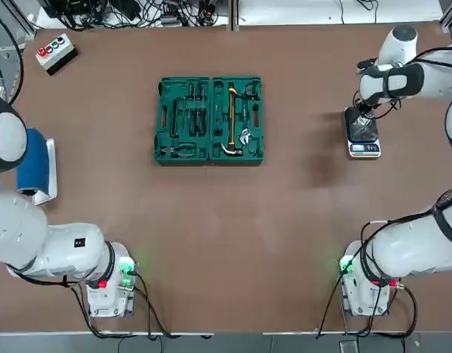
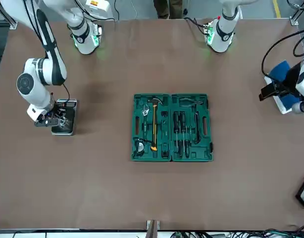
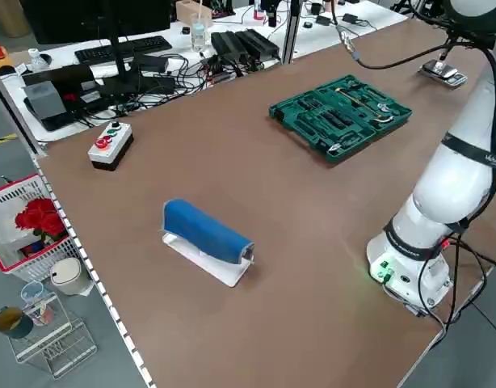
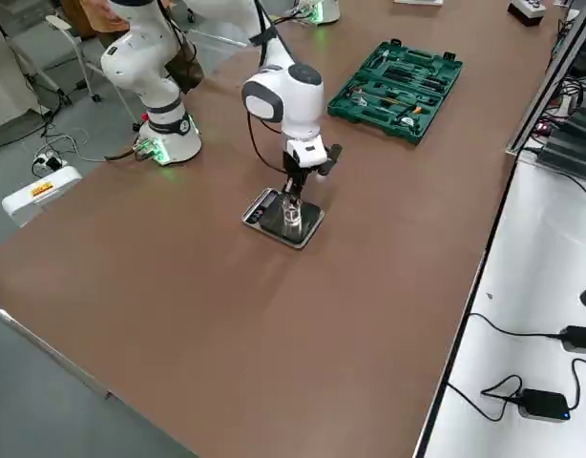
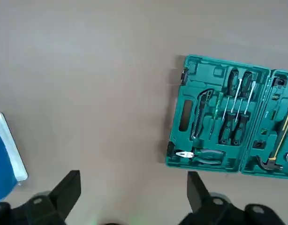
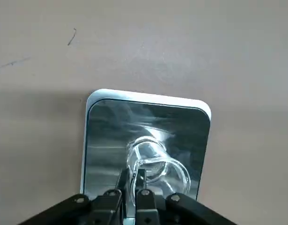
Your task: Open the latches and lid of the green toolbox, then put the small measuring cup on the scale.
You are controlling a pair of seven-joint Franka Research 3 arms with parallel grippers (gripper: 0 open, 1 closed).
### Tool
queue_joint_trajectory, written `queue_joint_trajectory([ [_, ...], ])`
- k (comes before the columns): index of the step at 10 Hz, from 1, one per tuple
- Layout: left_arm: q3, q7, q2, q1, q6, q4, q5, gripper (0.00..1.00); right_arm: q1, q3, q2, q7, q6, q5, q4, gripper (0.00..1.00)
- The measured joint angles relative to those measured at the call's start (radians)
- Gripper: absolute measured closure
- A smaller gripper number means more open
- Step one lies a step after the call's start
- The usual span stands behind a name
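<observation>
Dark green plastic toolbox; glossy black-topped scale; clear cup in my black-fingered right gripper.

The top camera hangs overhead and looks straight down on the table, arm bases at its lower edge. The front camera sits across the table, facing the robot from high up; both show the open green toolbox mid-table and the scale off to the robot's right. The left side camera looks diagonally over the table from a raised spot, with the toolbox far off. The right side camera does likewise from the opposite side, the scale nearest. The left wrist camera looks down from well above at the toolbox. The right wrist camera sits very close over the scale, which the top view shares.
</observation>
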Motion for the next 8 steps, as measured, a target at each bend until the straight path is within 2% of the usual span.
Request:
queue_joint_trajectory([
  [3, 0.000, 0.000, 0.000, 0.002, 0.000, 0.000, -0.006, 0.00, 0.000, 0.000, 0.000, 0.000, 0.000, 0.000, 0.000, 0.85],
  [7, 0.001, 0.003, 0.000, 0.040, 0.000, 0.002, -0.040, 0.00, 0.000, 0.001, 0.000, 0.000, -0.003, 0.000, 0.001, 0.65],
  [8, 0.000, 0.003, 0.000, 0.036, 0.001, 0.002, -0.038, 0.00, 0.001, 0.002, 0.000, 0.000, -0.027, 0.000, 0.007, 0.64],
])
